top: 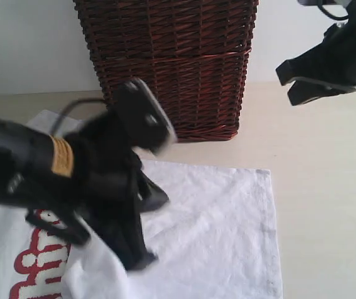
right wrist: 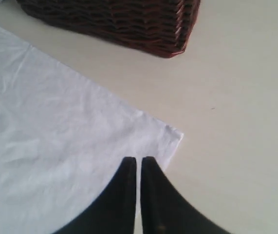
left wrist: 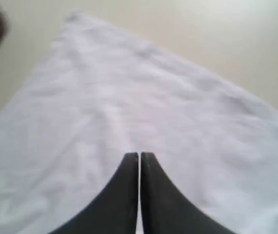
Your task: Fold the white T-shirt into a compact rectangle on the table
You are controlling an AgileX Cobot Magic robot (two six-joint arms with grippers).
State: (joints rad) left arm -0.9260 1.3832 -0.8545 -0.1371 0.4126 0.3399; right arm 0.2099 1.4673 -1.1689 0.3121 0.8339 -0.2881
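The white T-shirt lies spread on the table, with part of its red-outlined lettering showing at the lower left beside a folded-over flap. My left gripper is blurred and hangs high over the shirt's middle. Its jaws are shut with nothing between them, and plain white cloth lies beyond the left gripper. My right gripper is raised in the air at the far right, also shut and empty. In the right wrist view the right gripper is above the shirt's hem corner.
A tall dark brown wicker basket stands at the back of the table, just beyond the shirt's far edge; its base also shows in the right wrist view. Bare tabletop stretches to the right of the shirt.
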